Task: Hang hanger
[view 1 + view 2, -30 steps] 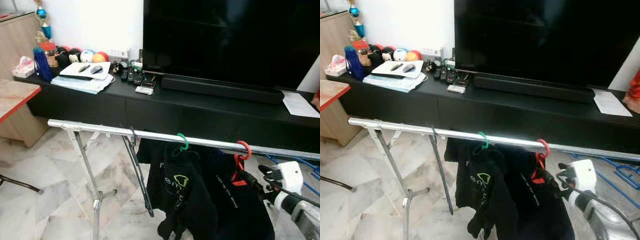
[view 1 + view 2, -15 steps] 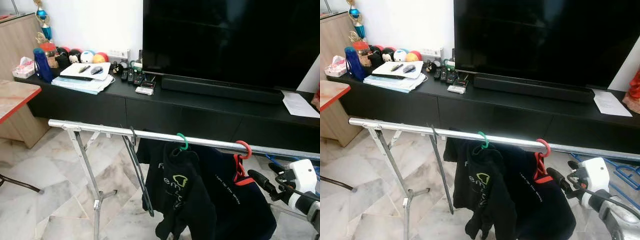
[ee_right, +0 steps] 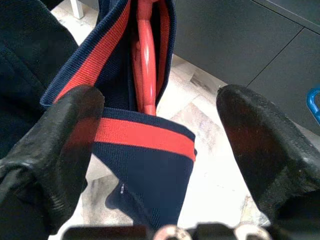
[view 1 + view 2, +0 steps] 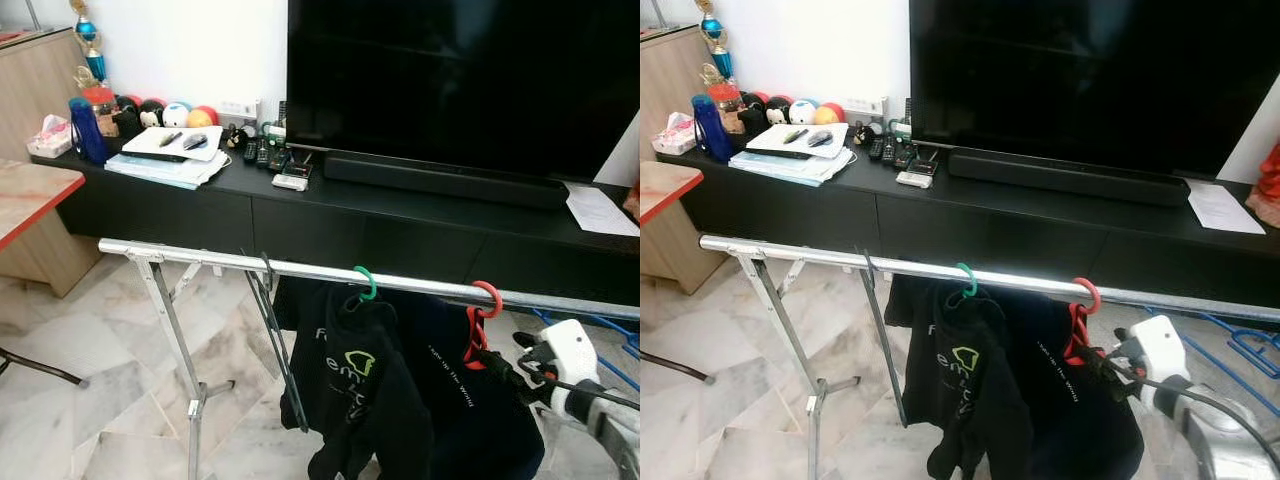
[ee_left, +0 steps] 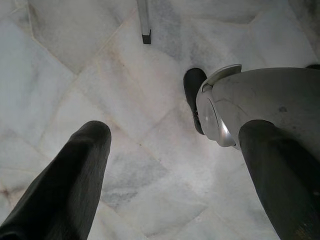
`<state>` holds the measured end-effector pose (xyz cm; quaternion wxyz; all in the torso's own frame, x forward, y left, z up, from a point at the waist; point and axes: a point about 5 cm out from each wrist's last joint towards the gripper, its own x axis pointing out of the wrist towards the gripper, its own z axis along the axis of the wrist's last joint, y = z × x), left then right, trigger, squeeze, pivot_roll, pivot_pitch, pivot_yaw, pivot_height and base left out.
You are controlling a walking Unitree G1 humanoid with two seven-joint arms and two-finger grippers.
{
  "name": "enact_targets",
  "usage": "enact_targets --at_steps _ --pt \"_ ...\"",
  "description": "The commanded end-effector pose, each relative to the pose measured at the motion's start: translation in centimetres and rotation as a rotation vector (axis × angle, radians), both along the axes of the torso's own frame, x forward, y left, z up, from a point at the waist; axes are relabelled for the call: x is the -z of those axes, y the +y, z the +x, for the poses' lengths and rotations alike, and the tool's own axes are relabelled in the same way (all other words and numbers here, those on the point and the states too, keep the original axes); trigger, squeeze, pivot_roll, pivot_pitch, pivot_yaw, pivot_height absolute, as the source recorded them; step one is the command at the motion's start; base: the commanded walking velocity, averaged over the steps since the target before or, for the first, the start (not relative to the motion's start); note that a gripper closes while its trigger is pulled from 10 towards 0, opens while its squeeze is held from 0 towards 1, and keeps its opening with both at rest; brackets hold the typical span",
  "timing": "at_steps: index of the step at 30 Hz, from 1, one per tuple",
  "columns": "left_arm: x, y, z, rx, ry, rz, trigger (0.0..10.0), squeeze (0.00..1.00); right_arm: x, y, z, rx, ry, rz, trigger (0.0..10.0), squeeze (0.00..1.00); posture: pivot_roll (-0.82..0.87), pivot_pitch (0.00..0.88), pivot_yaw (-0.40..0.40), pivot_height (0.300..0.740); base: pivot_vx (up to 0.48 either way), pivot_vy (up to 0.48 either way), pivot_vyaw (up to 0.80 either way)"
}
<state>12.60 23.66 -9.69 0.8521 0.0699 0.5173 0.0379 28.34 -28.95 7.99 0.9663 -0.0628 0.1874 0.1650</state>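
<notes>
while the right tool [image 3: 155,165] gapes unclenched, the rail [image 4: 300,270] stands on marble floor [image 4: 90,330].

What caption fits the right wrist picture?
Open right pincer facing the red plastic hanger inside a navy shirt's red-trimmed collar.

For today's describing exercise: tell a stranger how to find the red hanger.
Before the black TV cabinet runs a silver rail. Three hangers hook over it; the red hanger is the one nearest the right gripper, carrying a navy, red-trimmed garment, unlike the green hanger.
</notes>
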Motion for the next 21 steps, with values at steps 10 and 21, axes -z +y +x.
enact_targets --at_steps 10,21 --pt "0.7 -1.6 -1.0 0.008 0.033 -0.03 10.0 0.0 -0.3 -0.1 1.1 0.033 -0.05 -0.024 10.0 0.0 -0.05 0.039 -0.084 0.74 0.0 0.0 0.0" --pt "0.4 -0.8 -0.7 0.004 0.02 -0.027 10.0 0.0 0.5 1.0 1.8 0.033 -0.035 -0.047 10.0 0.0 -0.04 0.046 -0.084 0.74 0.0 0.0 0.0"
